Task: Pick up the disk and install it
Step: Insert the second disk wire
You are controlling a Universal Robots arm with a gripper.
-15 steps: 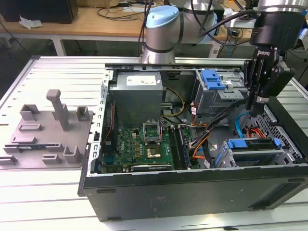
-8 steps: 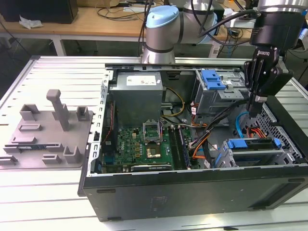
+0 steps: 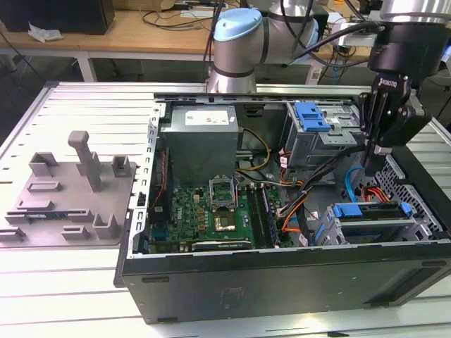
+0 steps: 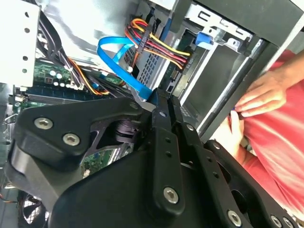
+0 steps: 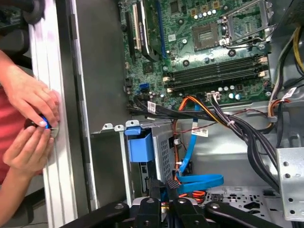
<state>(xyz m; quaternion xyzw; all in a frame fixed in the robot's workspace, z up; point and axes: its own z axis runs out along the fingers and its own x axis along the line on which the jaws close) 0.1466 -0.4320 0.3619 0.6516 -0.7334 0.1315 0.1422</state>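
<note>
Disk (image 3: pixel 370 224) sits in the drive cage of the open computer case (image 3: pixel 282 274), just below the gripper (image 3: pixel 372 171), whose jaws are closed, most likely on the blue cable. Case rests on a slatted aluminium table (image 3: pixel 70 296); wooden benches (image 3: pixel 127 32) behind.

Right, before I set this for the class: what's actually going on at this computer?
A robot arm has its end effector lowered into an open computer case, fingers closed, most likely on a blue cable. It hangs just above the disk, which sits in the drive cage at the exterior view's right. The blue cable loops close by. Outside the case wall, a person's hands are busy with something small; what it is can't be made out.
</note>
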